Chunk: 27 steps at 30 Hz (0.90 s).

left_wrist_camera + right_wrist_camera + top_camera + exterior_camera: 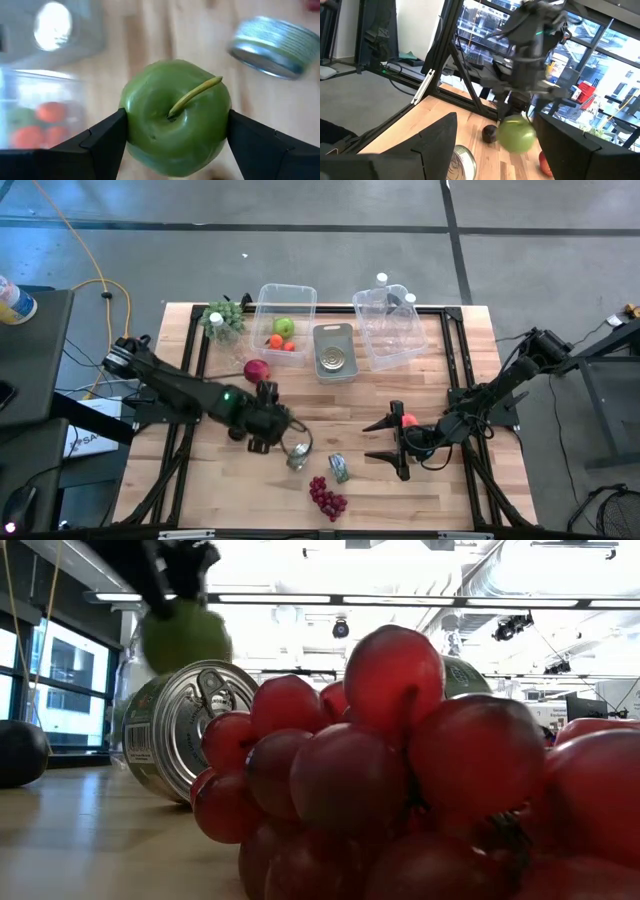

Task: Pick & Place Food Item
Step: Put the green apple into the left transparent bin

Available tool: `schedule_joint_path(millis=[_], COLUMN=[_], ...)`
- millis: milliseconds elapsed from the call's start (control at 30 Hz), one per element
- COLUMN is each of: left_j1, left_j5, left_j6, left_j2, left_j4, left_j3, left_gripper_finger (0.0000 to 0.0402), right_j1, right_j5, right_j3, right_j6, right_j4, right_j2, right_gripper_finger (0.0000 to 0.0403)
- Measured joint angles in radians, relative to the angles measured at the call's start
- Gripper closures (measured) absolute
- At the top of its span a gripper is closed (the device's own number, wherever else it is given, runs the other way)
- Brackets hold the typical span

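Observation:
My left gripper (275, 415) is shut on a green apple (175, 117) with a long stem, left of the table's middle toward the near edge. The low view shows the apple (185, 635) hanging above a tin can (180, 725) that lies on its side. The right wrist view shows the apple (516, 134) under my left gripper, above the wood. My right gripper (375, 440) stands open and level to the right of the apple, nothing between its fingers. A small red food item (408, 420) lies beside it. My left gripper pinches the apple's two opposite sides (129, 125) between its two fingers, stem end facing the wrist. The fingers slant down at it from the table's left side. The apple is lifted clear of the table.
Red grapes (327, 498) and the can (339, 468) lie near the front edge. A dark red fruit (256, 370) and green grapes (222, 318) lie left of a clear bin (268, 298) with fruit. A grey tray (334, 332) and a second clear bin (393, 350) stand at the back.

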Motion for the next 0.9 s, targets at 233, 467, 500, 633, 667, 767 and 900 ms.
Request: schedule_joint_path(millis=[233, 467, 500, 633, 667, 767, 900], left_j1=[0.191, 0.478, 0.52, 0.669, 0.697, 0.767, 0.804], left_j5=[-0.017, -0.009, -0.005, 0.011, 0.01, 0.013, 0.01], left_j6=[0.127, 0.154, 0.14, 0.044, 0.023, 0.004, 0.011], left_j2=[-0.002, -0.013, -0.012, 0.004, 0.008, 0.01, 0.009], left_j4=[-0.075, -0.066, -0.068, -0.069, -0.069, -0.066, -0.049], left_j3=[0.227, 0.332, 0.331, 0.331, 0.331, 0.33, 0.33], left_gripper_finger=[0.0109, 0.0109, 0.0109, 0.0108, 0.0108, 0.0108, 0.0108], right_j1=[0.0, 0.0, 0.0, 0.0, 0.0, 0.0, 0.0], right_j5=[0.0, 0.0, 0.0, 0.0, 0.0, 0.0, 0.001], right_j3=[0.0, 0.0, 0.0, 0.0, 0.0, 0.0, 0.0], right_j6=[0.0, 0.017, 0.022, 0.025, 0.025, 0.026, 0.026], right_j4=[0.0, -0.012, -0.016, -0.023, -0.023, -0.024, -0.024], right_j2=[0.0, 0.0, 0.0, 0.0, 0.0, 0.0, 0.0], right_gripper_finger=[0.0144, 0.0144, 0.0144, 0.0144, 0.0144, 0.0144, 0.0144])
